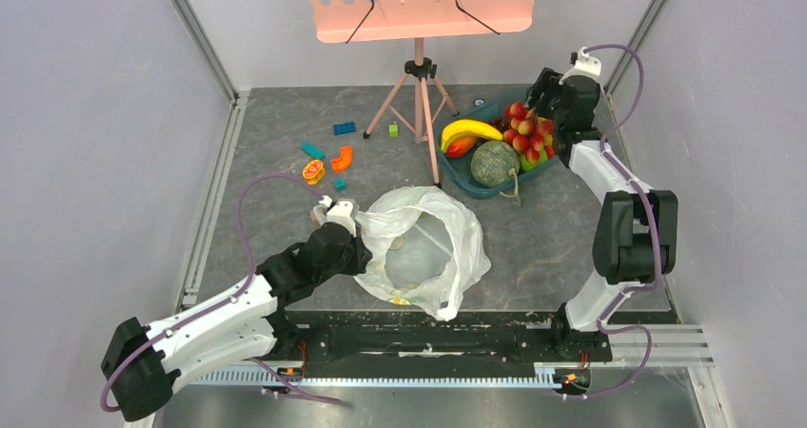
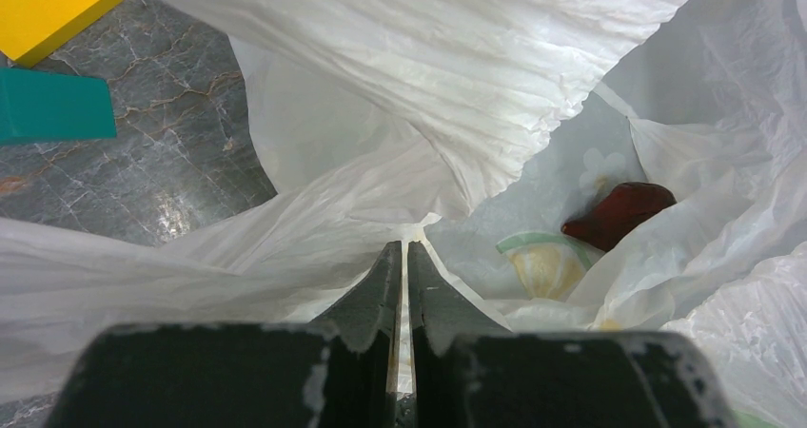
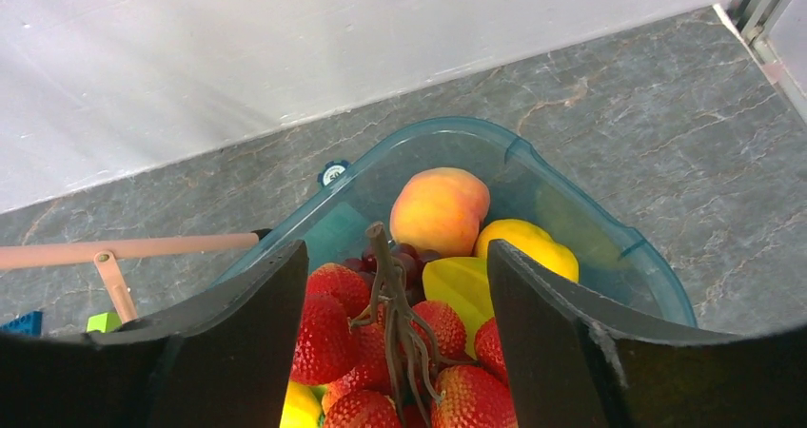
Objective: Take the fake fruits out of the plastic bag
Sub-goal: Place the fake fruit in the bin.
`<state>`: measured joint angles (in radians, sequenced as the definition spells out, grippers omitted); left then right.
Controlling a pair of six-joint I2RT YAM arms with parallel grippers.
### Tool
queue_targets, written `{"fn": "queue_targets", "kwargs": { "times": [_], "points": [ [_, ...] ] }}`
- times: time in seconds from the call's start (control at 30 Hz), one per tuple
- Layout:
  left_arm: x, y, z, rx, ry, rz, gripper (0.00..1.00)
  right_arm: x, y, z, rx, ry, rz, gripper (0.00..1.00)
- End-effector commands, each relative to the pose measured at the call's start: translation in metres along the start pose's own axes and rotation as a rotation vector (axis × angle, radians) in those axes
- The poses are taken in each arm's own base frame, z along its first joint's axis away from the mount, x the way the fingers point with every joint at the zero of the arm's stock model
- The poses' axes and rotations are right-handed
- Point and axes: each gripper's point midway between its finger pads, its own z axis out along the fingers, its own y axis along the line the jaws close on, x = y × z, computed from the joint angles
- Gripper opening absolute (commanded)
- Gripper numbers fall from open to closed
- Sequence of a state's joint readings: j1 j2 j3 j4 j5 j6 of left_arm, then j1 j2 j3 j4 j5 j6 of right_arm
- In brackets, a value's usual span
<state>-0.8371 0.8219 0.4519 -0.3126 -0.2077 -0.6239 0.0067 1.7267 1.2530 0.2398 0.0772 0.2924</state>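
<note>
Left gripper [image 2: 402, 249], fingers pinched together on the rim of the plastic bag [image 1: 471, 247], which lies near the teal tub [image 3: 457, 124]. Right gripper [image 3: 395, 252], fingers apart, above the strawberry cluster [image 3: 324, 328] in the tub, beside the banana [image 1: 471, 127].

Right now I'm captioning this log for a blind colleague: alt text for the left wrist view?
The left gripper, shut, pinches the rim of the plastic bag. Inside lies a dark red piece, by a printed yellow slice. Upper left: a teal block and yellow block on the table.
</note>
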Motion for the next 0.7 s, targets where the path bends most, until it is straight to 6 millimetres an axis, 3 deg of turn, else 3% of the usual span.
{"fn": "queue_targets", "kwargs": {
  "times": [0.0,0.2,0.43,0.53,0.67],
  "points": [
    [-0.021,-0.010,-0.006,0.025,-0.056,-0.022,0.11,-0.056,0.009,-0.025,-0.015,-0.137,-0.013,0.74],
    [-0.023,-0.011,-0.009,0.029,-0.064,-0.023,0.11,-0.067,0.006,-0.061,-0.011,-0.190,-0.003,0.78],
    [-0.029,-0.013,-0.014,0.037,-0.078,-0.019,0.11,-0.060,0.016,-0.119,-0.087,-0.188,0.057,0.78],
    [-0.032,-0.014,-0.016,0.042,-0.086,-0.018,0.10,-0.045,0.043,-0.146,-0.173,-0.160,0.027,0.78],
    [-0.036,-0.017,-0.017,0.052,-0.096,-0.020,0.10,-0.023,0.102,-0.189,-0.332,-0.109,-0.072,0.77]
  ]
}}
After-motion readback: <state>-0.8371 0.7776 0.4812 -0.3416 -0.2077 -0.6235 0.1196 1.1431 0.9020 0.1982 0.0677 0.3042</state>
